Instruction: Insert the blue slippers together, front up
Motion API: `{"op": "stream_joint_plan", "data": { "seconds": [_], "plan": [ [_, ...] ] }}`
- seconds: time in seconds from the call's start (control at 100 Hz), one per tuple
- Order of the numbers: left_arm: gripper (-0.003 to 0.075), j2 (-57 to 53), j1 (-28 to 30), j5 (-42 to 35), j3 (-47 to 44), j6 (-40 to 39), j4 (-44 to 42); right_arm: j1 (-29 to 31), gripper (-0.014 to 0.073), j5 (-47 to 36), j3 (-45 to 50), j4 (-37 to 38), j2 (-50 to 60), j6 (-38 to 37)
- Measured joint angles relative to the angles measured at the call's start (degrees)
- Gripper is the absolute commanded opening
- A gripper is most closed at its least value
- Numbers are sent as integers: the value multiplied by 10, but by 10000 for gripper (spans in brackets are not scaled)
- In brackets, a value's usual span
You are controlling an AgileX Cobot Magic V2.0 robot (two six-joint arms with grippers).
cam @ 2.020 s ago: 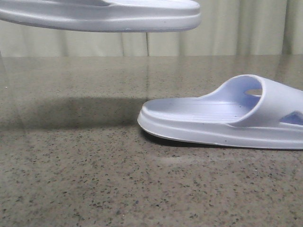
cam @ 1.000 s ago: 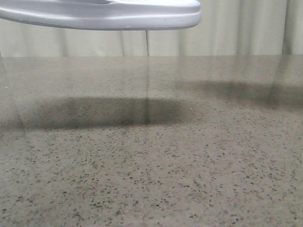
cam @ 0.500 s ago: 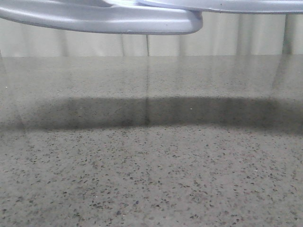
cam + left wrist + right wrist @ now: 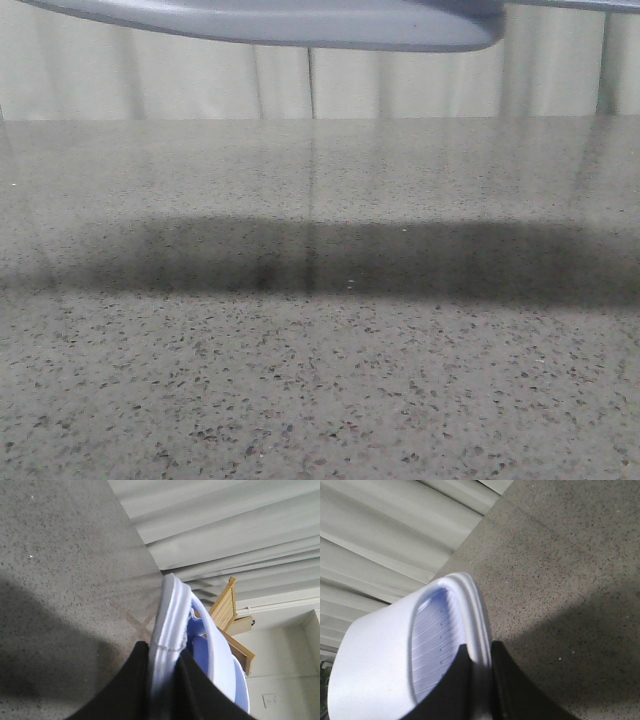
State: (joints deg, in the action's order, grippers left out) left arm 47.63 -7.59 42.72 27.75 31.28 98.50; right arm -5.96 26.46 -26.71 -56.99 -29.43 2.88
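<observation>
Both blue slippers are held in the air above the table. In the front view only the underside of one slipper (image 4: 300, 22) runs along the top edge, with a sliver of the other slipper (image 4: 580, 4) at the top right; neither gripper shows there. My left gripper (image 4: 162, 650) is shut on the thick sole edge of its slipper (image 4: 172, 610), whose strap curves away beyond the fingers. My right gripper (image 4: 479, 652) is shut on the sole rim of its slipper (image 4: 432, 630), with the ribbed footbed and wide strap beside the fingers.
A speckled grey stone table (image 4: 320, 380) lies below, with a long dark shadow (image 4: 330, 258) across its middle. Pale curtains (image 4: 250, 85) hang behind it. A wooden frame (image 4: 227, 600) stands past the table's far edge in the left wrist view.
The slipper on the table at the right was lifted out of sight, then came in along the top edge. The left-held slipper shifted right and up; the shadows merged into one long band.
</observation>
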Motion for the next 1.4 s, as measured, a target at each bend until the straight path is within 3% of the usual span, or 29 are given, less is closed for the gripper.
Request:
{"op": "stream_joint_plan", "data": {
  "seconds": [0.74,1.09,1.4],
  "plan": [
    [16,0,0,95,0,-36,20,1,-107,10,0,-136,0,212],
    [16,0,1,119,0,-36,20,1,-107,11,-1,-161,-46,244],
    [16,0,0,121,0,-36,23,2,-107,28,-1,-304,-125,393]
  ]
}}
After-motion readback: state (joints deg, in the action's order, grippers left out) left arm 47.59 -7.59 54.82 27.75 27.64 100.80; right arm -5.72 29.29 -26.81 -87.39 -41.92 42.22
